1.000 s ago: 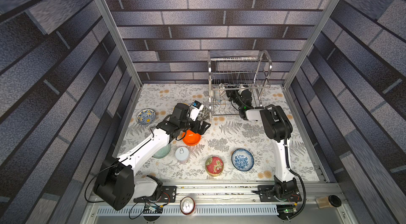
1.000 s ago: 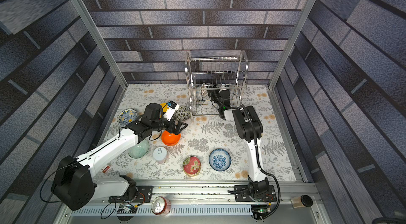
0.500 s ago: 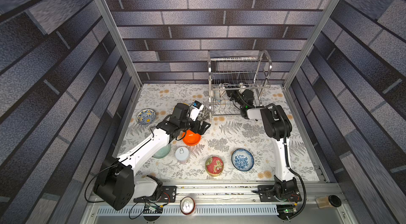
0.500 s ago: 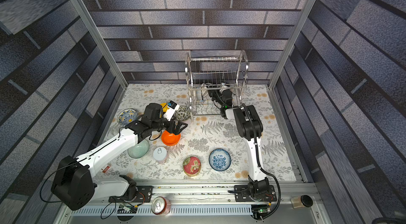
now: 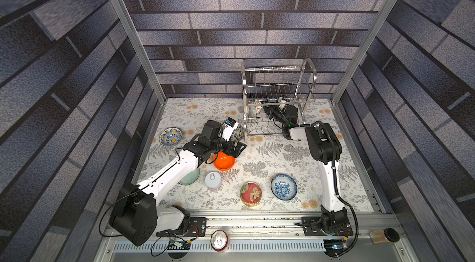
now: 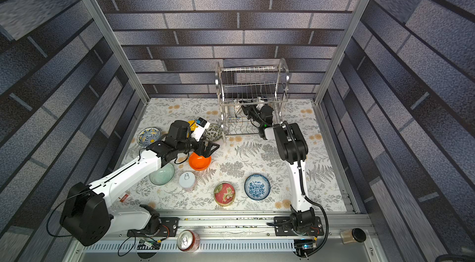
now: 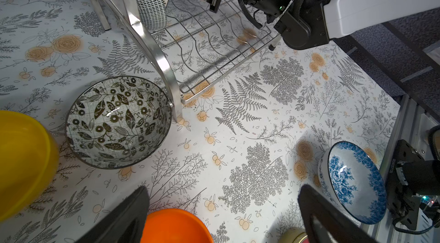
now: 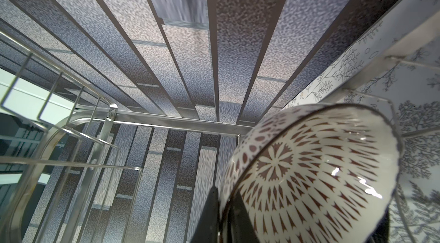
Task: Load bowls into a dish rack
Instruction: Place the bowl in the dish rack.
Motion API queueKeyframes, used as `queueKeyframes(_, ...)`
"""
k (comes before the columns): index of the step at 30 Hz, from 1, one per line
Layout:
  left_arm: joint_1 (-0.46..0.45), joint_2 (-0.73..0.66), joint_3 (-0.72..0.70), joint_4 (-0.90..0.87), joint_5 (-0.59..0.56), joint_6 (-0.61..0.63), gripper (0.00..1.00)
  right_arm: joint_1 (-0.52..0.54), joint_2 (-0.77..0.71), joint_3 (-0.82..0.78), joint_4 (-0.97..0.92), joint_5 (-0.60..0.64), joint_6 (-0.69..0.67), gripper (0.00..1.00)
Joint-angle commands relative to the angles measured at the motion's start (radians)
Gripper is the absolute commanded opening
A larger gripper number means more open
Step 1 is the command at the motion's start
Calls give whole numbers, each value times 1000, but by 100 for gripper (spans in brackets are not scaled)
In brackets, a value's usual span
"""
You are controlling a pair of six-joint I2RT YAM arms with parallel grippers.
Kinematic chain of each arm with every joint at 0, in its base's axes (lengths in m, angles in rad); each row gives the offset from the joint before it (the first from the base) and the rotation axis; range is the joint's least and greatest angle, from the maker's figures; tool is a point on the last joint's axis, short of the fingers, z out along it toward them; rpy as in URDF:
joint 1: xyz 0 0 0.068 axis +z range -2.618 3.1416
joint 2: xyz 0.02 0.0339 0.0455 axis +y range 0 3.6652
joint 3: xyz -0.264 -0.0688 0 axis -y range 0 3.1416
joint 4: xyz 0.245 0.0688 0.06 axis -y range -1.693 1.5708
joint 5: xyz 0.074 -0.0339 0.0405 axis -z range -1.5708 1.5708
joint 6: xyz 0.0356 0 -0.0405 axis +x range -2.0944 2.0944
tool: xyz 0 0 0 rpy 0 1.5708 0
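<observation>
Right gripper (image 5: 264, 108), set inside the lower tier of the dish rack (image 5: 279, 86) at the far right of the table (image 5: 282, 150), is clamped on the rim of a white patterned bowl (image 8: 309, 170); we see one finger (image 8: 209, 213) outside that rim. The bowl stands on edge at the rack's left end, just inside the arched frame (image 7: 147, 46); we cannot tell whether it rests on the wires. Left gripper (image 5: 235, 149), jaws spread wide and empty, hovers over the far edge of an orange bowl (image 5: 224, 162) near the table's middle. On the table we also find a dark-leafed bowl (image 7: 119, 122) just beside the rack's near left foot, a yellow bowl (image 7: 21, 158) to its left, a blue flowered bowl (image 5: 283, 186) at the near right, a pale green bowl (image 5: 191, 178) partly under the left arm (image 5: 174, 170), and a yellow-and-blue bowl (image 5: 170, 136) at the far left.
</observation>
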Motion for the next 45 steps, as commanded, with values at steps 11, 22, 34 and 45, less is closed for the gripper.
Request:
queueKeyframes(11, -11, 0, 26, -20, 22, 21, 100, -25, 67, 21, -25, -213, -65, 15)
queueKeyframes(22, -11, 3, 27, -22, 21, 22, 100, -27, 30, 50, -117, -216, -132, 37)
queueKeyframes(34, -11, -12, 27, -26, 4, 28, 100, -27, -59, 0, -192, -211, -214, 55)
queueKeyframes(45, -12, -24, 29, -31, -52, 31, 100, -27, -138, -108, -179, -207, -241, 64)
